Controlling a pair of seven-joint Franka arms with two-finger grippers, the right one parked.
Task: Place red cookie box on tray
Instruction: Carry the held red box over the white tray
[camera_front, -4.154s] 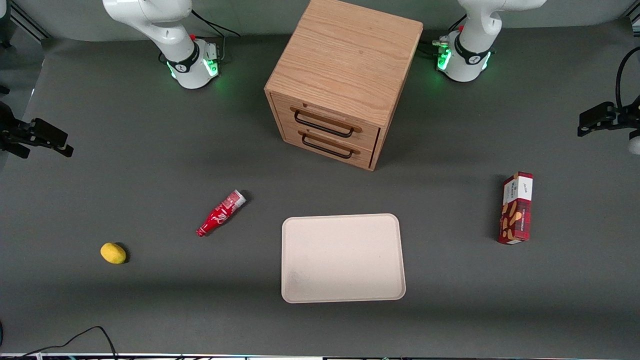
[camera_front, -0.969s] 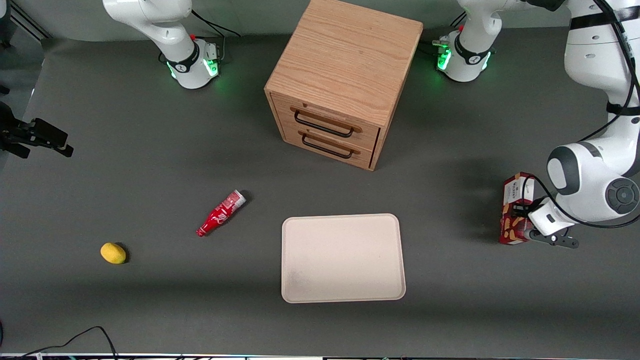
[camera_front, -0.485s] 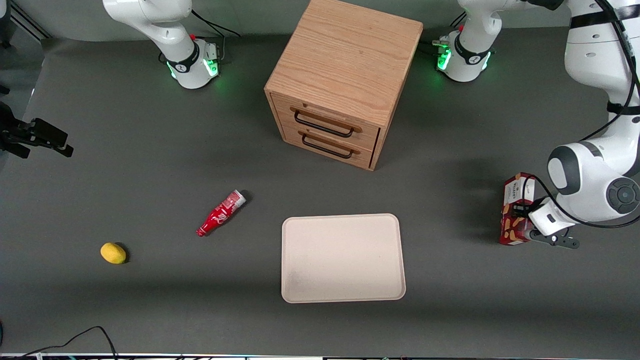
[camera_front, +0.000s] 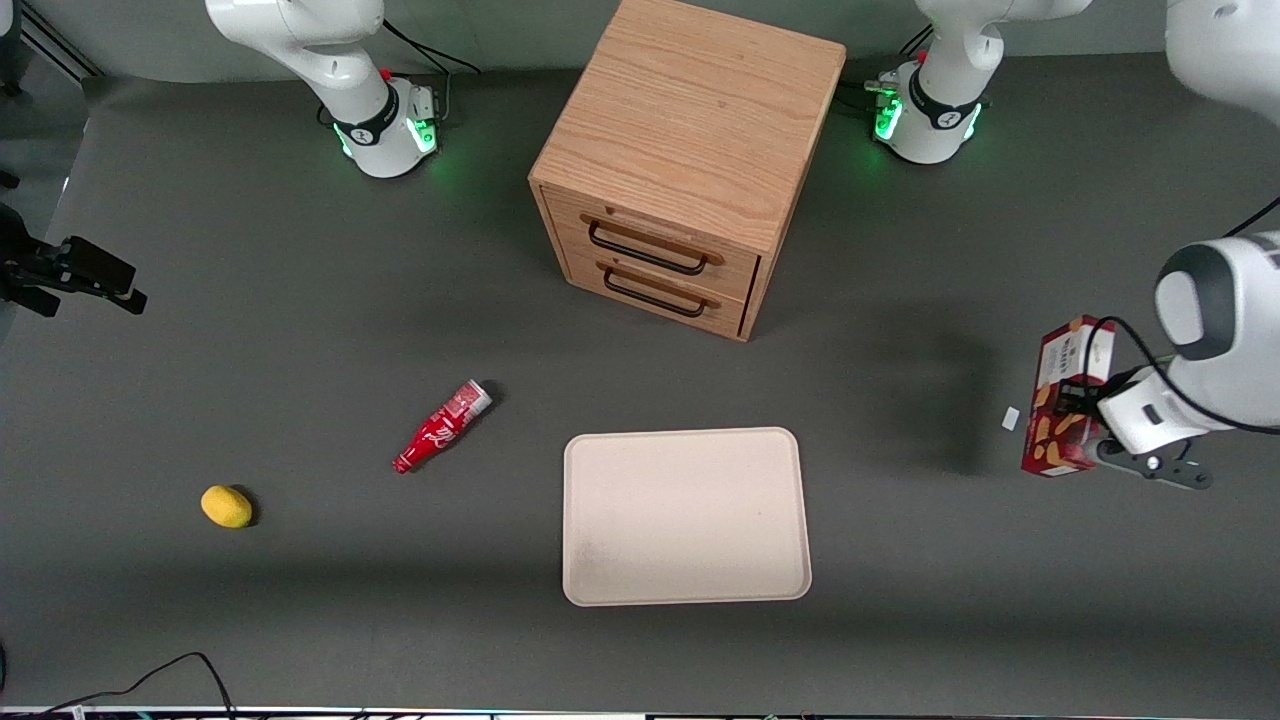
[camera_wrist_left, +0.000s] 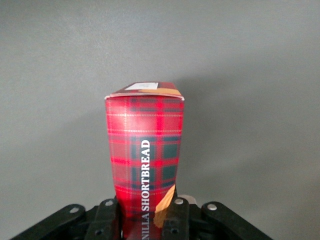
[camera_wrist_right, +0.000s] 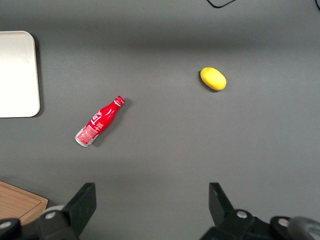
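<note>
Lifted since half a second ago: the box (camera_front: 1066, 395) has left the table and shifted toward the working arm's end, tilted, with a small white scrap (camera_front: 1010, 419) now showing on the table beside where it stood. Gripper (camera_front: 1078, 405) is clamped on the box, holding it above the table at the working arm's end. In the wrist view the fingers (camera_wrist_left: 107, 217) press both sides of the box (camera_wrist_left: 145, 155) near its one end, plaid face with "SHORTBREAD" lettering toward the camera, the other end pointing away from the gripper (camera_wrist_left: 142, 220) over bare grey table.

Tray (camera_front: 686, 516) lies flat on the table, well apart from the gripper toward the parked arm's end and a little nearer the front camera. Drawer cabinet (camera_front: 690, 160) stands farther from the front camera than the tray. Red bottle (camera_front: 442, 427) lies on its side beside the tray, farther yet from the gripper. Lemon (camera_front: 226, 506) sits farthest off, toward the parked arm's end.
</note>
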